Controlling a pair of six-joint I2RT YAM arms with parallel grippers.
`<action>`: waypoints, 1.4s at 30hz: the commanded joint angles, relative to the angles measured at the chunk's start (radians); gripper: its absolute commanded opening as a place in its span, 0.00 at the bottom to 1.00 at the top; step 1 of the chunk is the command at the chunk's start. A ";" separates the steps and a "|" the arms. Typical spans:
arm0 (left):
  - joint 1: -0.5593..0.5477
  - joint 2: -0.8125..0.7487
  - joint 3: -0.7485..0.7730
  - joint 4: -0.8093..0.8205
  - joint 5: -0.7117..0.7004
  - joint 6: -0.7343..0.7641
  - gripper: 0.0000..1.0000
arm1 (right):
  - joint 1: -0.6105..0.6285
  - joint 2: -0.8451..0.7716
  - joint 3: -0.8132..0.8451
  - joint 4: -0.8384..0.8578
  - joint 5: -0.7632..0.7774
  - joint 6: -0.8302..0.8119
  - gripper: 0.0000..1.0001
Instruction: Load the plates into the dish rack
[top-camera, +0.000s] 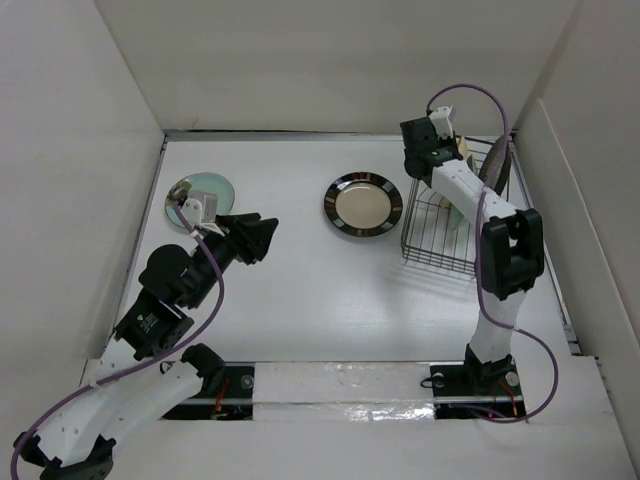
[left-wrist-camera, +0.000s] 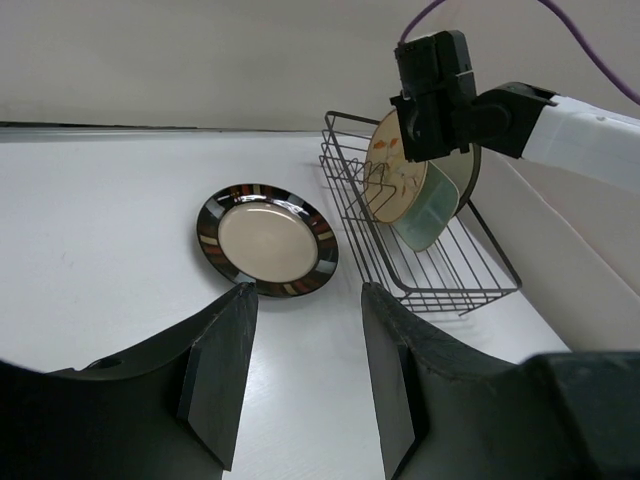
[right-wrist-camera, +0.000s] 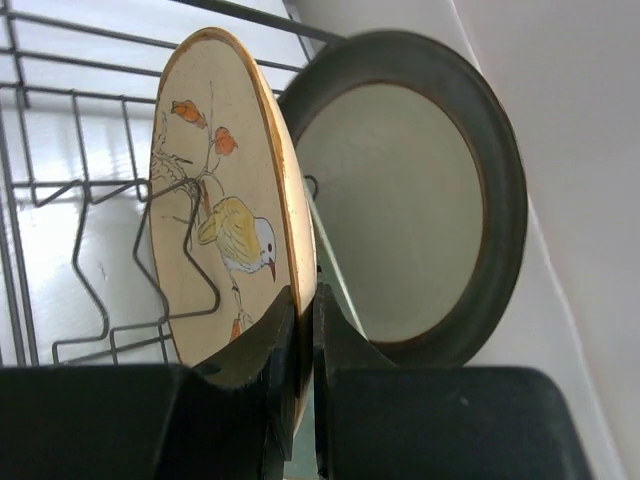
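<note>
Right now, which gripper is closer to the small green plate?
Left. The left gripper is high above the table on the small green plate's side, open; the right gripper is across the table at the dish rack, pinching the tan plate.

Five plates (top-camera: 363, 205) and one dish rack (top-camera: 435, 262).

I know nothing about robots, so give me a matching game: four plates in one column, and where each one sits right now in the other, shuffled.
Plates:
1. black-rimmed plate
2. small green plate
3. bird-painted tan plate
4. grey-rimmed plate

Places:
A. on edge, pinched by the right arm's jaws
B. flat on the table, left side
C. on edge, not gripped
D. flat on the table, beside the dish rack

Pairs: 1-D, 2-B, 3-A, 4-C
</note>
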 joint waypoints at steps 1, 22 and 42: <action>-0.006 0.005 0.018 0.034 -0.016 0.016 0.43 | -0.011 -0.070 -0.060 0.056 -0.069 0.214 0.03; 0.024 -0.019 0.004 0.057 -0.136 0.013 0.03 | 0.231 -0.421 -0.219 0.328 -0.471 0.328 0.07; 0.035 -0.041 0.021 0.055 -0.108 0.011 0.19 | 0.499 0.752 0.780 0.385 -1.016 0.917 0.72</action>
